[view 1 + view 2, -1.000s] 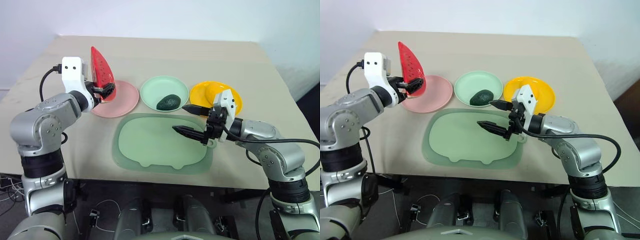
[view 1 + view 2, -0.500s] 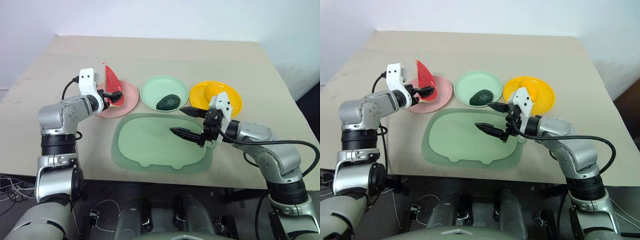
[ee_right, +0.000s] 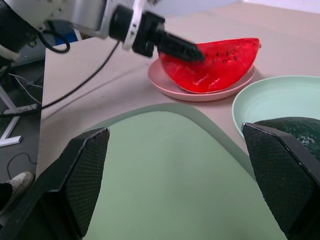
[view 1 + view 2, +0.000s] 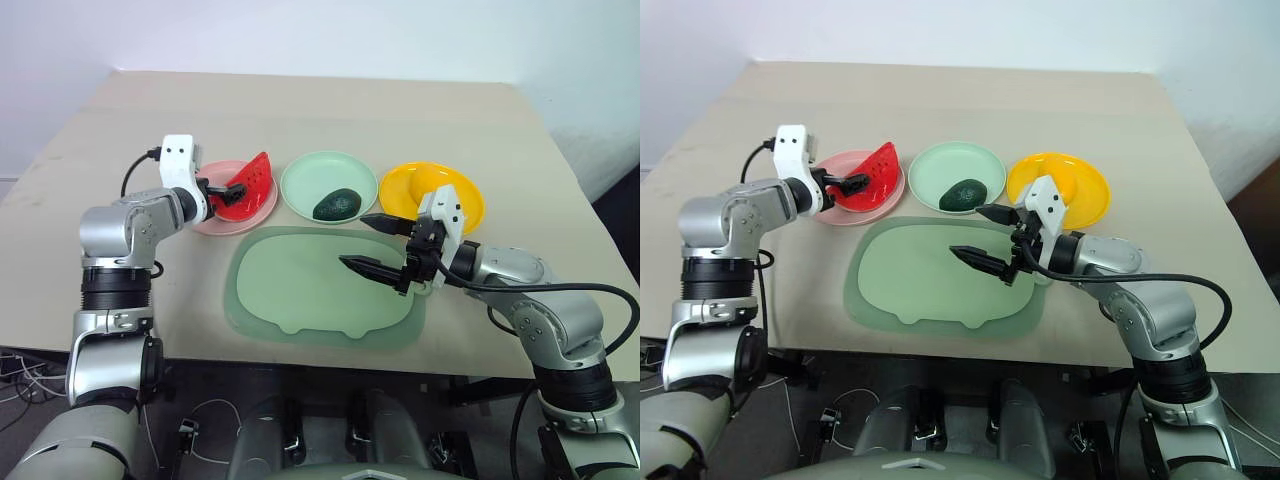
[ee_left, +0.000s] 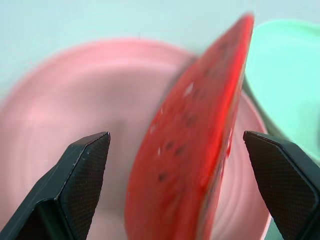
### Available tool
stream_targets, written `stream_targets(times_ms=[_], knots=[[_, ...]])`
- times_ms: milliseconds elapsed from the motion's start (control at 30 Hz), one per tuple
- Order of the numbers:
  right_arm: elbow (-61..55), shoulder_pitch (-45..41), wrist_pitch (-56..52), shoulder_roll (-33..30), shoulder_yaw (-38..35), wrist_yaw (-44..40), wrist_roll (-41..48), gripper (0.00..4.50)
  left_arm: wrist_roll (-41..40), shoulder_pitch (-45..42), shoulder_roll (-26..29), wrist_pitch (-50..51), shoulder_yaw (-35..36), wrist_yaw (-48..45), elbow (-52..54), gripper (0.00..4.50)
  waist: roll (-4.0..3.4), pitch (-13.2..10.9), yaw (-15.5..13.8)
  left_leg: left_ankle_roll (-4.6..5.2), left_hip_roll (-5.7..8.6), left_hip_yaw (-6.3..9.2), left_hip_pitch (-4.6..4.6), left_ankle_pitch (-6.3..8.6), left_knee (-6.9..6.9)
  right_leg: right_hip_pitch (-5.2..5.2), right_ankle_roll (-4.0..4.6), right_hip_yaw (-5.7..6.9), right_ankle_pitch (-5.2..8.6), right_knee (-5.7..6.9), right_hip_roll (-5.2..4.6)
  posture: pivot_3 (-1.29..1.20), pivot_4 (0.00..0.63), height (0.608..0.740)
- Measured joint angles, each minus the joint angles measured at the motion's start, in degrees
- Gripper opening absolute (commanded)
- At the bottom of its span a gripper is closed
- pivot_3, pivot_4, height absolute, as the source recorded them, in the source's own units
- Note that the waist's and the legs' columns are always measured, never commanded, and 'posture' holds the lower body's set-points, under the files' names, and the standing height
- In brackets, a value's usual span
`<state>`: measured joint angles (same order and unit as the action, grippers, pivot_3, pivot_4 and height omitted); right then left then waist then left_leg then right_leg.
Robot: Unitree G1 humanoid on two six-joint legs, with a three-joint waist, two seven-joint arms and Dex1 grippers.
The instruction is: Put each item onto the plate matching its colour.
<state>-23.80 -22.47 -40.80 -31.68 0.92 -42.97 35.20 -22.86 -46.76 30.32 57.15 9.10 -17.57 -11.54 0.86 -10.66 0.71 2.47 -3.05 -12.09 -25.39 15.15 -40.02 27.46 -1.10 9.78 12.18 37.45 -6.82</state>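
Left gripper (image 5: 175,165): fingers spread either side of the watermelon wedge (image 4: 247,188), which rests on the pink plate (image 4: 262,208).
Right gripper (image 4: 372,245): wide, empty, over the mat (image 4: 300,290).
Avocado (image 4: 336,204): on the mint plate (image 4: 305,175), beside the pink plate.

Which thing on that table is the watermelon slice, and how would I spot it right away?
Start at the row of three round plates beyond the big pale green mat. The pink plate is the one at the robot's left end, and the watermelon wedge lies on it, between the left gripper's open fingers. It is the only bright red thing, speckled with dark seeds.
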Motion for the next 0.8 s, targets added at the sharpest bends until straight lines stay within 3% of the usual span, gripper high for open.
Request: stream_targets(times_ms=[133, 300, 600, 800], knots=[[-0.1, 0.1, 0.0, 0.0, -0.2, 0.1, 0.1, 4.50, 0.0, 2.7, 3.4, -3.4, 0.2, -3.4, 6.9, 4.49, 0.00, 0.0, 0.1, -0.01, -0.01, -0.01, 0.00, 0.00, 0.01, 0.02, 0.01, 0.00, 0.00, 0.00, 0.00, 0.00, 0.150, 0.696], [-0.1, 0.4, 0.2, 0.1, -0.7, 0.9, 0.1, 4.50, -4.6, 8.2, 4.7, -9.2, 5.7, -10.6, 15.6, 4.49, -0.02, 0.0, 0.0, -0.01, 0.00, -0.01, 0.00, 0.01, 0.02, 0.01, 0.01, 0.00, 0.01, -0.04, -0.02, 0.00, 0.150, 0.696], [0.3, 2.5, 1.8, 1.7, -2.2, 3.4, -0.1, 4.50, -10.7, 29.8, 4.7, -27.4, 12.1, -28.2, 25.7, 4.49, -0.03, 0.0, 0.0, -0.02, -0.01, -0.02, -0.01, 0.01, 0.06, 0.01, 0.19, 0.00, 0.10, -0.15, -0.01, 0.00, 0.150, 0.696], [0.3, 5.0, 3.2, 3.2, -2.7, 3.9, 0.0, 4.50, -12.6, 37.9, 7.1, -33.7, 12.4, -37.7, 26.0, 4.49, -0.07, 0.0, -0.1, 0.09, -0.01, -0.03, -0.04, 0.08, 0.09, -0.02, 0.15, 0.00, 0.17, -0.38, -0.02, 0.00, 0.150, 0.696]])
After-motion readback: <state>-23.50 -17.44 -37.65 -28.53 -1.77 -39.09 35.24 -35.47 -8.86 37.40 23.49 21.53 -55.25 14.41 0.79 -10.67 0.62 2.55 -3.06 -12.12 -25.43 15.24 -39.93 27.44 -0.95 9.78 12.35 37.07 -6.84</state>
